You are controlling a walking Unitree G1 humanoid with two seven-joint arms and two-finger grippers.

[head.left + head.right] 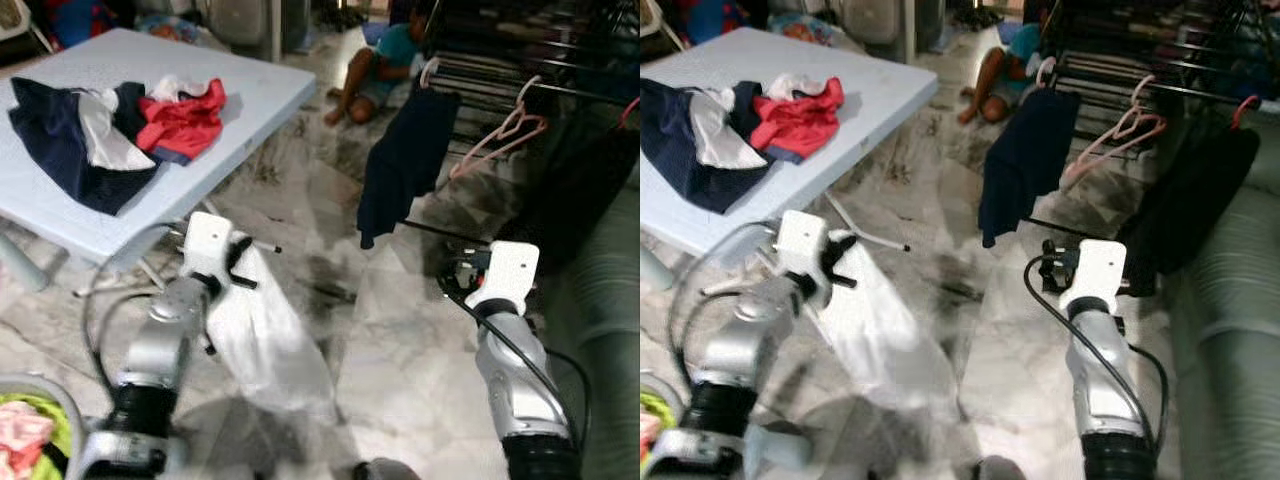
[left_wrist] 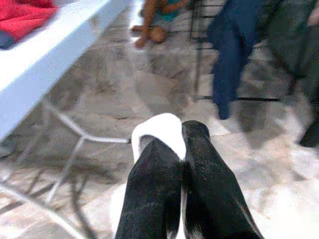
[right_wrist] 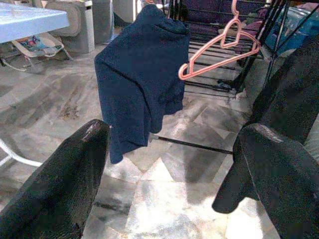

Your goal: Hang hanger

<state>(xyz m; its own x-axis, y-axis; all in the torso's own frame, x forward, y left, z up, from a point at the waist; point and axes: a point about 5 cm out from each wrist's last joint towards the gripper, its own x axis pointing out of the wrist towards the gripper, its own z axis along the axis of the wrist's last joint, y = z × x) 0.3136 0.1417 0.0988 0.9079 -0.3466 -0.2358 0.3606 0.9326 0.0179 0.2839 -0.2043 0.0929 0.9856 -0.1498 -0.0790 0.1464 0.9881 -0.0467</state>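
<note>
In the left eye view, the left tool [image 1: 240, 262] is clenched on a white garment [image 1: 265, 335] that hangs down from it over the marble floor [image 1: 400, 340]. The right tool [image 1: 462, 272] is raised in front of the drying rack [image 1: 560, 90]. On this rack hangs an empty pink hanger [image 1: 497, 140], between a dark blue garment [image 1: 405, 160] and a black garment [image 1: 585, 180]. To the left stands the pale blue desk [image 1: 250, 85] with a pile of clothes [image 1: 110, 130] in navy, white and red. A person [image 1: 375, 70] sits on the floor behind.

In the right eye view, the same scene appears, and a grey sofa [image 1: 1230, 340] is at the right edge.

In the left wrist view, the two black fingers [image 2: 154, 194] are pressed together, with white cloth pinched between them near the tips.

In the right wrist view, the fingers [image 3: 65, 184] are released and stand wide apart. The pink hanger is beyond them, well apart, just beside the dark blue garment.
</note>
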